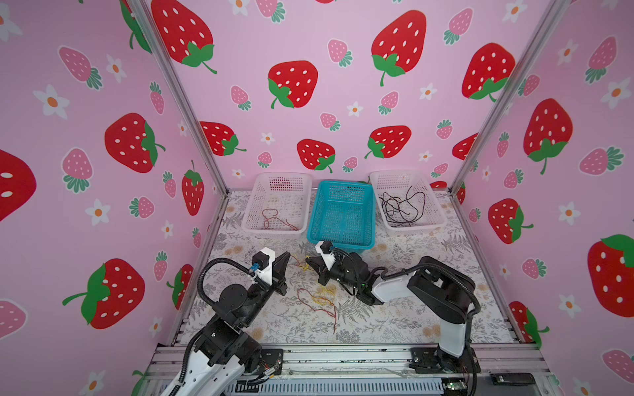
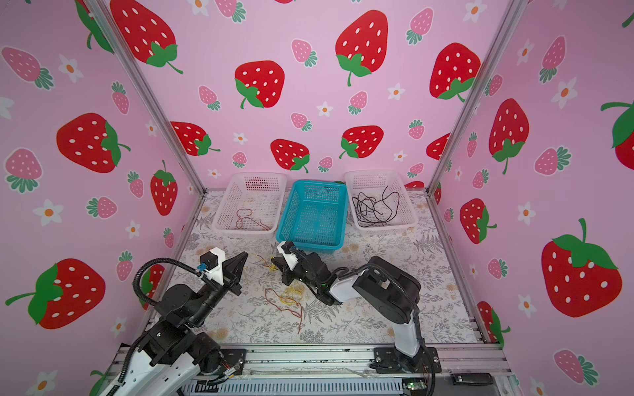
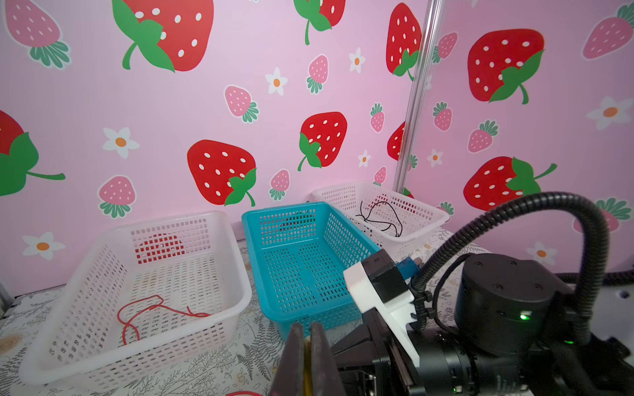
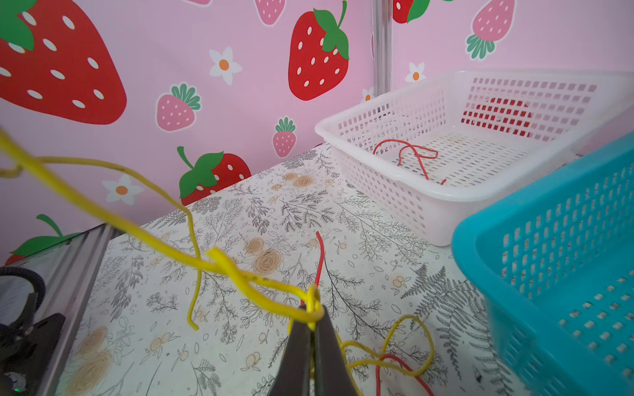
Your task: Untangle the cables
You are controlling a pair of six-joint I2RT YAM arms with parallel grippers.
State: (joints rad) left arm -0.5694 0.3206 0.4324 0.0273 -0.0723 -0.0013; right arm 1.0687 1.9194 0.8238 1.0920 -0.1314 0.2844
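Pinching the yellow cable (image 4: 223, 264) right at its fingertips, the right gripper (image 4: 312, 320) is clamped tight on it. From the pinch the strand runs off one way in a raised, kinked line and the other way in loose loops down on the table (image 1: 411, 308). In both top views this gripper sits just in front of the blue basket (image 1: 343, 212), close to its front left corner.

The left gripper (image 3: 306, 331) is also closed, with a thin sliver of yellow caught between its fingers. In a top view it (image 1: 289, 255) lies a little further left of that same basket corner. It faces the right gripper across a short gap, and a slack yellow strand hangs between the two tips.

Further in front of the blue basket, nearer the arms' bases, a red cable (image 1: 317, 307) lies on the table tangled with yellow loops. It rests between the two arms and below both grippers, and neither gripper touches it. Whether those loops belong to the held strand cannot be told.

Just left of the blue basket stands a white basket (image 1: 284, 202) with another red wire (image 1: 274, 219) in it. Just right of the blue basket, a second white basket (image 1: 394, 181) holds the black cables (image 1: 401, 205).
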